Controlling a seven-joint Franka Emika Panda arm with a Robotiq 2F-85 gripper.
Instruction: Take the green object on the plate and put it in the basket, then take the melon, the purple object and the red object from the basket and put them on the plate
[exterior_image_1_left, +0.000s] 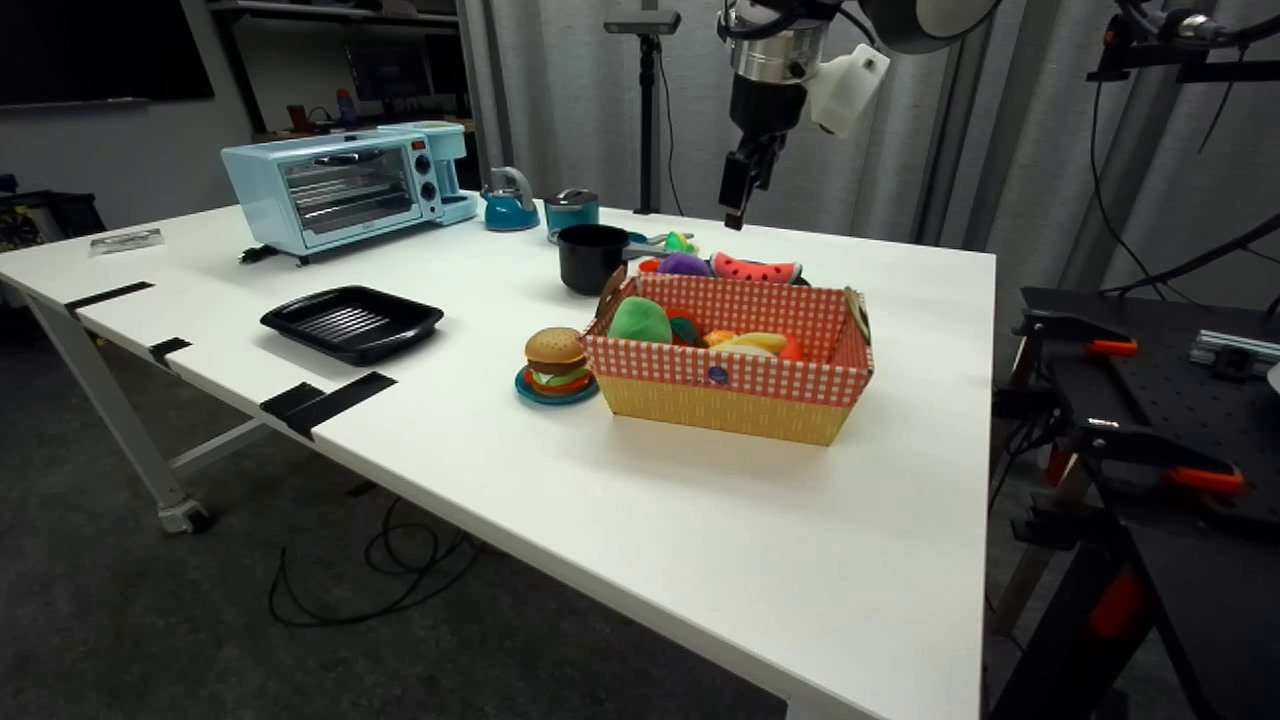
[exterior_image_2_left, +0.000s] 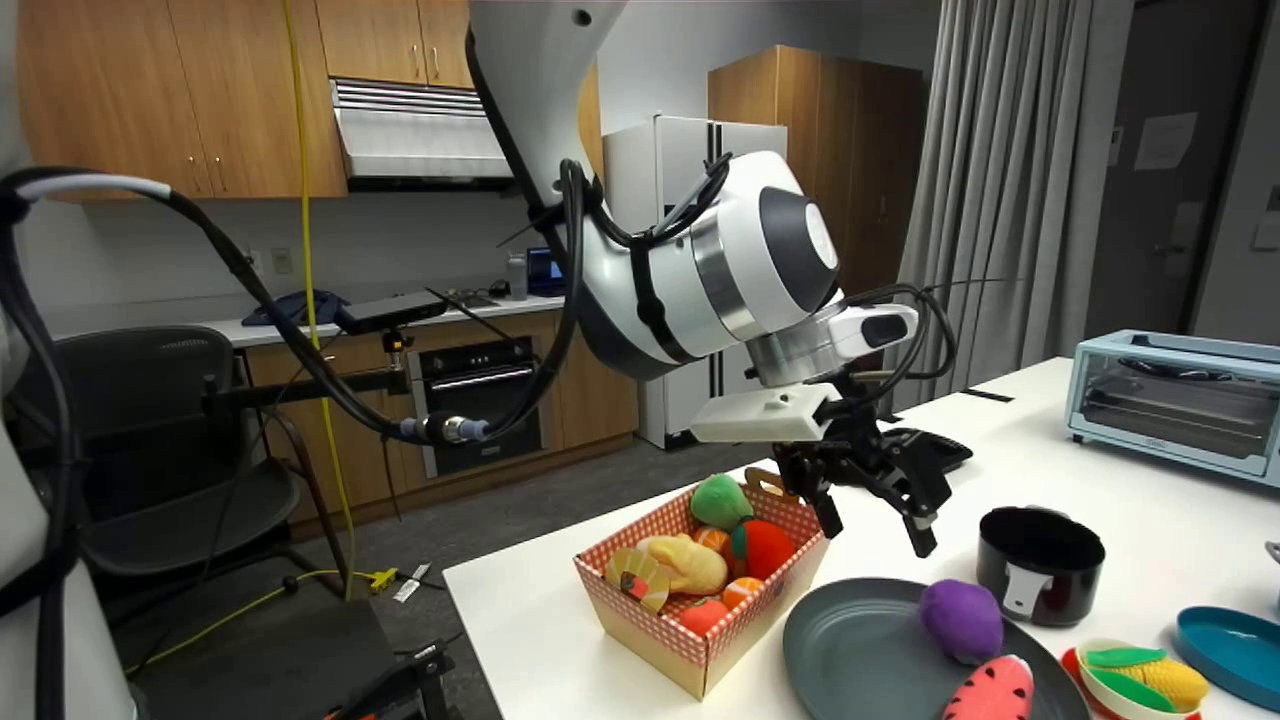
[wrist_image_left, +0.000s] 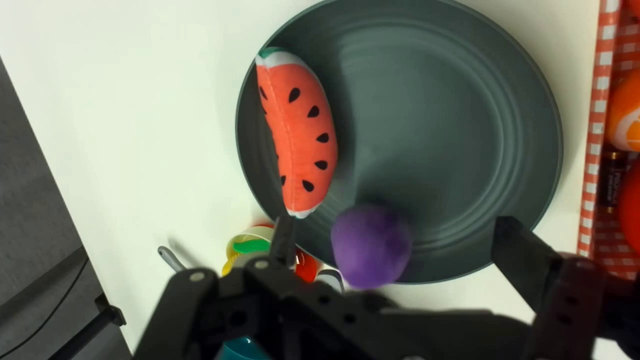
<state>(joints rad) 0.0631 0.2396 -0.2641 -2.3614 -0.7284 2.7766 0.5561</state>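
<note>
The melon slice (exterior_image_2_left: 990, 690) lies on the grey plate (exterior_image_2_left: 835, 650), near its rim in the wrist view (wrist_image_left: 300, 135). The purple object (exterior_image_2_left: 962, 620) rests on the plate too; in the wrist view (wrist_image_left: 370, 247) it shows between and below my fingers with gaps on both sides. My gripper (exterior_image_2_left: 876, 532) is open and empty, above the plate's edge by the purple object. The basket (exterior_image_2_left: 655, 650) holds the green object (exterior_image_2_left: 720, 501) at its far end and a red object (exterior_image_2_left: 767, 548) with a green leaf. The plate is mostly hidden behind the basket in an exterior view (exterior_image_1_left: 725, 405).
The basket also holds a yellow toy (exterior_image_2_left: 690, 565), orange pieces (exterior_image_2_left: 742, 592) and another red piece (exterior_image_2_left: 703, 615). A black pot (exterior_image_2_left: 1040, 575) and a bowl with toy corn (exterior_image_2_left: 1150, 680) stand close to the plate. A toy burger (exterior_image_1_left: 557, 362) and black tray (exterior_image_1_left: 352, 322) are nearby.
</note>
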